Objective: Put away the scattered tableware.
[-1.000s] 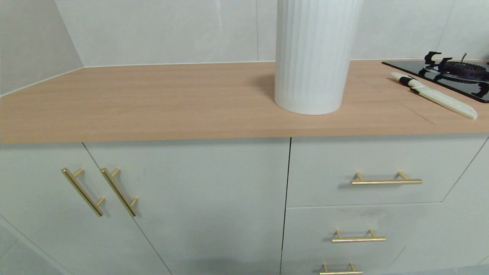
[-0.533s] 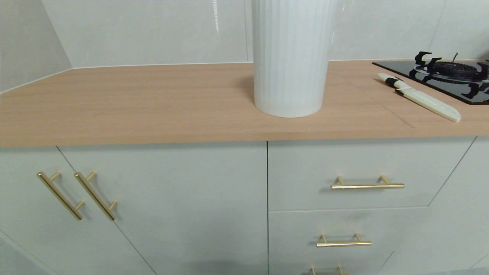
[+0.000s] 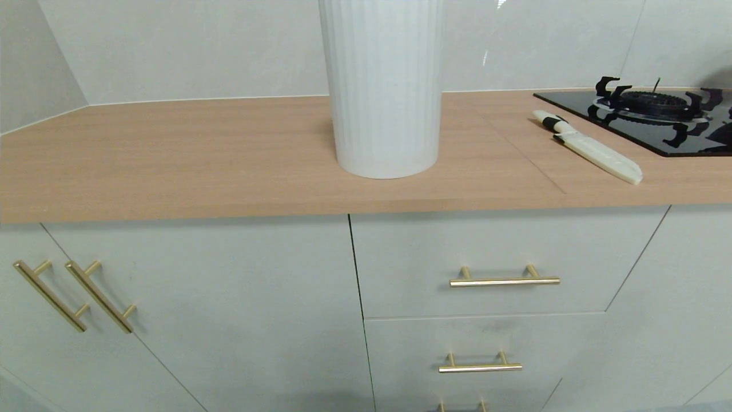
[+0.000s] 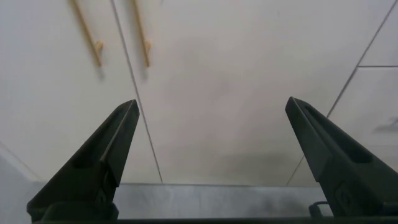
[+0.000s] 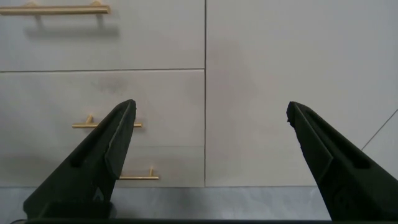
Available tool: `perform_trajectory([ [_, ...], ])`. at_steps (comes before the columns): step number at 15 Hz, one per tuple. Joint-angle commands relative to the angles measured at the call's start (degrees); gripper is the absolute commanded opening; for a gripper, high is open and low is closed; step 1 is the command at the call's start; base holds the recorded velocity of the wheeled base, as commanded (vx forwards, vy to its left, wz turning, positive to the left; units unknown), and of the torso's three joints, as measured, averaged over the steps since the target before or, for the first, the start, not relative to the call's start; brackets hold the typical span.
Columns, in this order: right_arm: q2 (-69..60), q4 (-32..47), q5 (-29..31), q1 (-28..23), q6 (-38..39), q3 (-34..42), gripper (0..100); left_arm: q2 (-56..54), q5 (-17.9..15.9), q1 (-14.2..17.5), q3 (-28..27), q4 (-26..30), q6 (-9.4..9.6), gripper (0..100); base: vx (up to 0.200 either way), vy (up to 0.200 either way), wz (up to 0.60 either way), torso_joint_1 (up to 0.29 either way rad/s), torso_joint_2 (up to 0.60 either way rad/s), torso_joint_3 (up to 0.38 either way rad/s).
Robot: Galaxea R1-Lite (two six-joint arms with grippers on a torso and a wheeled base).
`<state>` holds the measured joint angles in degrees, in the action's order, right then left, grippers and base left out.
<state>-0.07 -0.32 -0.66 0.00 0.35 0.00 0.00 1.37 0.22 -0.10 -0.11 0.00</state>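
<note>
A cream knife with a black band (image 3: pixel 588 147) lies flat on the wooden countertop (image 3: pixel 171 160), at the right beside the hob. A tall white ribbed container (image 3: pixel 384 86) stands on the counter near its middle. My left gripper (image 4: pixel 211 118) hangs low in front of the cabinet doors, open, with nothing between its fingers. My right gripper (image 5: pixel 208 118) is also open and empty, facing the drawer fronts.
A black glass hob with a burner grate (image 3: pixel 652 111) fills the counter's right end. Below are white cabinet doors with gold bar handles (image 3: pixel 74 294) and drawers with gold handles (image 3: pixel 504 280). A tiled wall backs the counter.
The whole head view has shifted: counter, container and knife now sit further left in the picture, so the camera moved right. Nothing on the counter moved.
</note>
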Motion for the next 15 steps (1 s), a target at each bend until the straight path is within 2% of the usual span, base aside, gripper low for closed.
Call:
perform_trajectory([
  [1,0.07,-0.03,-0.04,0.0,0.0,0.0,100,0.09,0.04,-0.04,0.01,0.02,0.0,100,0.0,0.0,0.0,0.0,0.0,0.0],
  [13,0.16,-0.03,-0.13,0.0,-0.09,0.0,100,0.09,0.04,-0.04,0.01,0.02,0.0,100,0.0,0.0,0.0,0.0,0.0,0.0],
  [15,0.16,-0.03,-0.13,0.0,-0.09,0.0,100,0.09,0.04,-0.04,0.01,0.02,0.0,100,0.0,0.0,0.0,0.034,-0.2,-0.146],
])
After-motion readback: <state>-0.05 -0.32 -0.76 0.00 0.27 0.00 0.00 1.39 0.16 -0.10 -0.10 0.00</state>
